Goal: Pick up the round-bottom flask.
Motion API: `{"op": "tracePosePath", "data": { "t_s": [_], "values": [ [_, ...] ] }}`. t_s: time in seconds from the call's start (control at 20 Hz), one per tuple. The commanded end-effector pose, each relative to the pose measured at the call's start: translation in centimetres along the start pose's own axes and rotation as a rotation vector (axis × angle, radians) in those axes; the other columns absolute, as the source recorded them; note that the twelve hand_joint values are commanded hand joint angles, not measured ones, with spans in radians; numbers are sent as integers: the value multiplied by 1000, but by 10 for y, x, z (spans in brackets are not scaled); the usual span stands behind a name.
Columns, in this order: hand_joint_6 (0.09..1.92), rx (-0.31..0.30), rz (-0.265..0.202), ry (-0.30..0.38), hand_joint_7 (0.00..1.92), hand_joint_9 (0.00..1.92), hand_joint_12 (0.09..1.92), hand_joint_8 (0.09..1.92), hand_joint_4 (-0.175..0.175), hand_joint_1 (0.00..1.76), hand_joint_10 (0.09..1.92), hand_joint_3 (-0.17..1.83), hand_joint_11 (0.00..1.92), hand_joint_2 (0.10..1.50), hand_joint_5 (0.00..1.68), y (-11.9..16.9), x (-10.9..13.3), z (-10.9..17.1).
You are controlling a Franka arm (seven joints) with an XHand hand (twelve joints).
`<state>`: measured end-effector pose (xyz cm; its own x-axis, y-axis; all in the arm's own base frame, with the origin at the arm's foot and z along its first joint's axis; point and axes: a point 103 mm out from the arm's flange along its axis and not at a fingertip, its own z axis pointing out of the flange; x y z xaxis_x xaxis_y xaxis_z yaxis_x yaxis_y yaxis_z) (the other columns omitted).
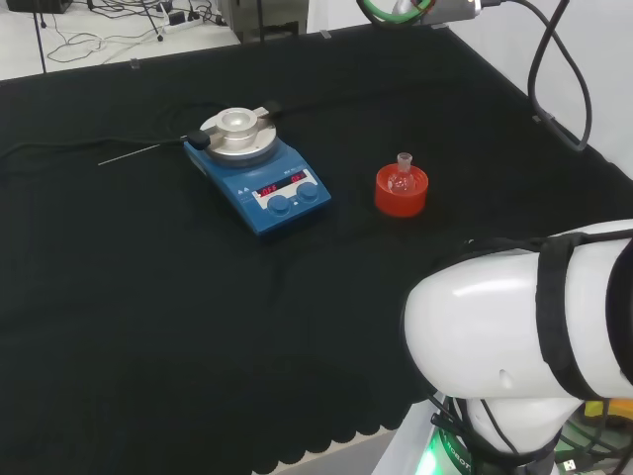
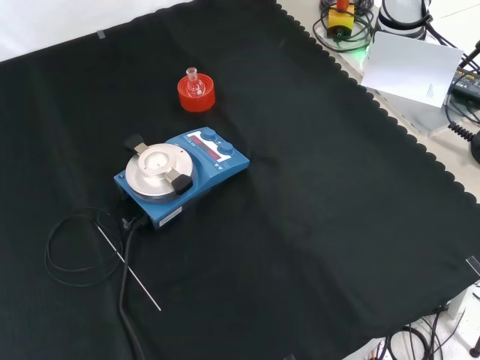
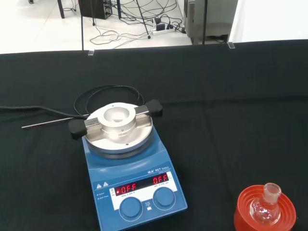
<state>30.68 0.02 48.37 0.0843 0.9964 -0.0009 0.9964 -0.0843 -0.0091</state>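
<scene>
A small clear round-bottom flask (image 1: 402, 174) sits upright in a red ribbed ring stand (image 1: 401, 191) on the black cloth, to the right of the blue stirrer in the head view. In the front view the flask (image 2: 194, 83) and its stand (image 2: 196, 94) are beyond the stirrer, near the top. The wrist view has the flask (image 3: 266, 208) in its stand (image 3: 265, 216) close by, with its short neck up. The flask looks empty.
A blue hotplate stirrer (image 1: 257, 168) with a round metal block on top stands mid-cloth, also in the front view (image 2: 180, 175) and wrist view (image 3: 127, 166). A black cable (image 2: 71, 247) and thin metal probe (image 2: 127, 268) trail from it. The arm's white link (image 1: 524, 317) is at the head view's lower right.
</scene>
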Motion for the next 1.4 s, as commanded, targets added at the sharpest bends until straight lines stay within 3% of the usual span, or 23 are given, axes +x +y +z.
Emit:
{"op": "tracePosePath", "data": {
  "t_s": [0.05,0.15,0.3,0.9,1.4],
  "values": [
    [434,-11,-1,-7,288,407,1341,727,4,383,853,673,218,1050,273,0,0,0],
    [338,-9,1,-9,74,211,1329,546,9,173,691,443,49,1207,291,0,-1,0],
    [287,-1,9,-6,20,164,1326,492,10,114,639,340,4,1270,311,1,-2,1],
    [273,18,82,33,17,166,1339,485,9,112,634,312,0,1284,327,13,-26,30],
    [264,54,133,76,46,200,1389,496,4,225,647,268,0,1253,361,34,-51,85]
  ]
}}
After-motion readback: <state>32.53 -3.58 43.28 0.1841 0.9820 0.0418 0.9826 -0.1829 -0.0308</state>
